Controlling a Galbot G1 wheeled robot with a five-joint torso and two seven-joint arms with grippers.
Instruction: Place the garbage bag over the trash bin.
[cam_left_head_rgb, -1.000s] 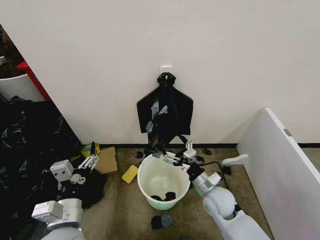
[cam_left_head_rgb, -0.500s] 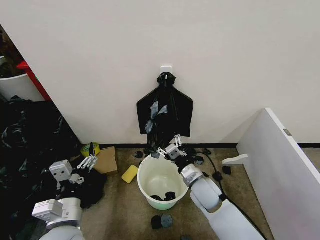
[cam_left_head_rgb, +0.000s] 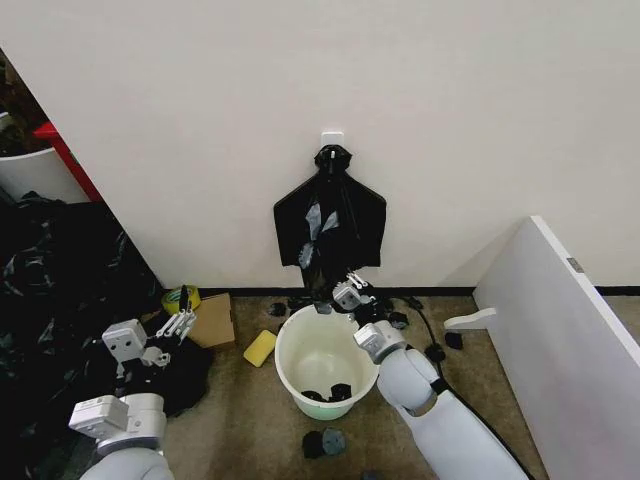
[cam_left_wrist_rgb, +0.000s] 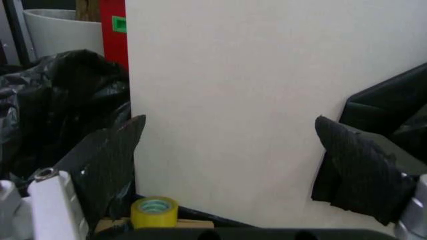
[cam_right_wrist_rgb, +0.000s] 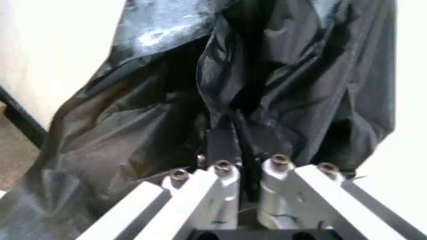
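Step in hand, by judgement: fetching the thin, glossy black plastic garbage bag (cam_left_head_rgb: 330, 225), hung flat against the wall from a white hook (cam_left_head_rgb: 332, 136). Right end effector (cam_left_head_rgb: 338, 297) raised to the bag's lower hem, fingers clenched on a fold of it. Round cream-white plastic trash bin (cam_left_head_rgb: 283, 345) stood unlined on the floor below. Left end effector (cam_left_head_rgb: 180, 321) released, parked low by a yellow tape roll (cam_left_wrist_rgb: 154, 211). Next called for: freeing the bag, opening its mouth. No readable writing.
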